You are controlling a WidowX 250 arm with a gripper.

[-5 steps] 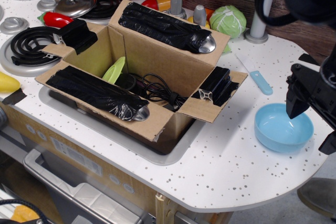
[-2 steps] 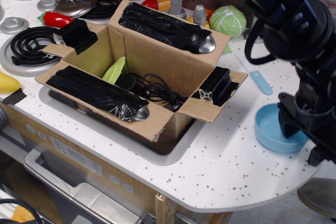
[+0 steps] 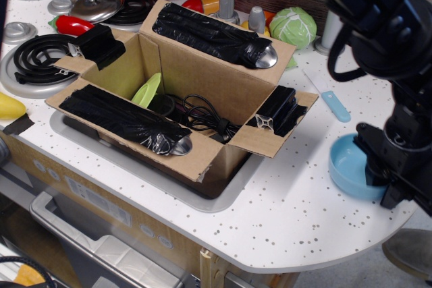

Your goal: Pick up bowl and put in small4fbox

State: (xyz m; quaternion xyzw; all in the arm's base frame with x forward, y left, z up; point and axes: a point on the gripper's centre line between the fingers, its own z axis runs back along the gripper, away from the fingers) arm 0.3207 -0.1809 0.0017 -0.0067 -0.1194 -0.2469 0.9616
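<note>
The light-blue bowl (image 3: pixel 345 166) sits on the white speckled counter at the right, its right half hidden by my arm. My black gripper (image 3: pixel 382 183) is down on the bowl. One finger is inside it and the other is at its near right rim. Whether the fingers press on the rim I cannot tell. The brown cardboard box (image 3: pixel 202 75) with four black-taped flaps stands open in the sink to the left of the bowl.
Inside the box lie a green utensil (image 3: pixel 147 90) and a black cable (image 3: pixel 202 118). A blue-handled knife (image 3: pixel 335 106) lies behind the bowl and a toy cabbage (image 3: pixel 293 26) further back. A silver pot lid (image 3: pixel 98 6), toy vegetables and burners are at the far left. The counter's rounded edge is near the bowl.
My gripper came down from beside the bowl onto it and shifted slightly left. Its fingers stand closer together than before. The bowl stays on the counter.
</note>
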